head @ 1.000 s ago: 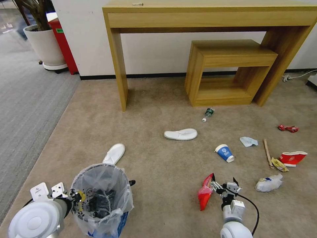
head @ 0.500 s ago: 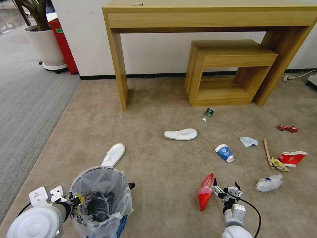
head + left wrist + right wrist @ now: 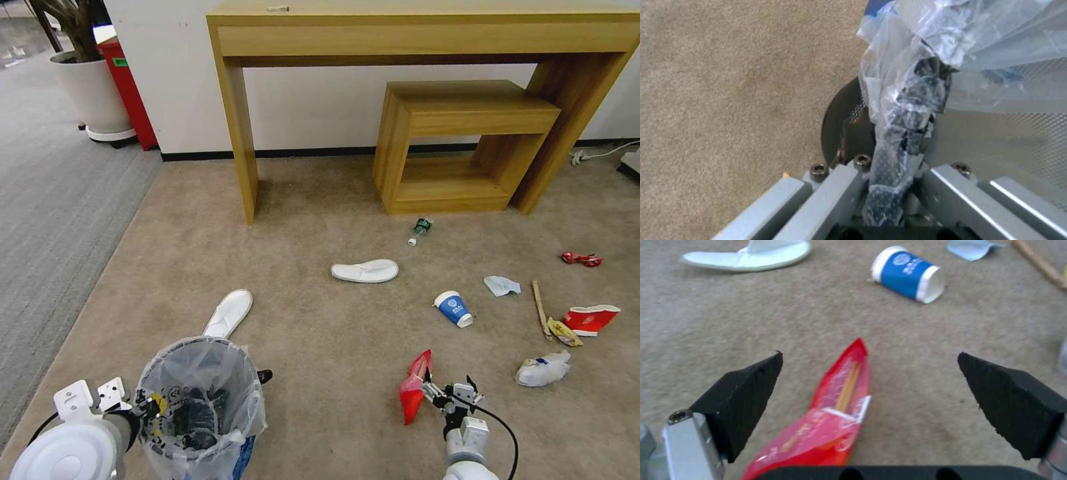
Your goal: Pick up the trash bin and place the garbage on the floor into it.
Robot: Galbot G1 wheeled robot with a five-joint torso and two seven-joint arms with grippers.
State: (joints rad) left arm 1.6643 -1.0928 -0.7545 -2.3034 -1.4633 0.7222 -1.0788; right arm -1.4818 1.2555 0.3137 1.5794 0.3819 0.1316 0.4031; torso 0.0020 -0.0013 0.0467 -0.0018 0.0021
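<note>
**Bin held at its rim, right claw spread over a red wrapper**

The trash bin [image 3: 197, 407] sits low at the robot's left, a dark mesh bin lined with a crinkly clear bag [image 3: 925, 76] carrying blue print, with dark litter already inside. The left gripper [image 3: 148, 408] is at the bin's rim on the side facing the robot's left arm; in the left wrist view its fingers [image 3: 835, 193] are pressed together on the bagged rim, pinching plastic and mesh between them.

Just beyond the bin on the floor [image 3: 320, 333] lies a white slipper [image 3: 230, 311], its heel end close to the bin's far rim. A second slipper [image 3: 365, 271] lies farther out from the bin, toward the wooden desk [image 3: 427, 40].

To the right of the bin, well apart from it, a red wrapper [image 3: 415, 387] lies on the carpet. The right gripper [image 3: 448, 395] is beside and over it with its black pads [image 3: 744, 396] spread wide; the wrapper [image 3: 831, 416] lies between them, touched by neither.

Farther from the bin than the wrapper are a blue-white paper cup [image 3: 454, 309] on its side, a tissue [image 3: 501, 285], a wooden stick [image 3: 539, 305], a red paper cup [image 3: 591, 319], a crumpled white plastic bag and another red wrapper scrap [image 3: 581, 259]. A small green bottle [image 3: 421, 228] lies near the low wooden shelf [image 3: 460, 143].
</note>
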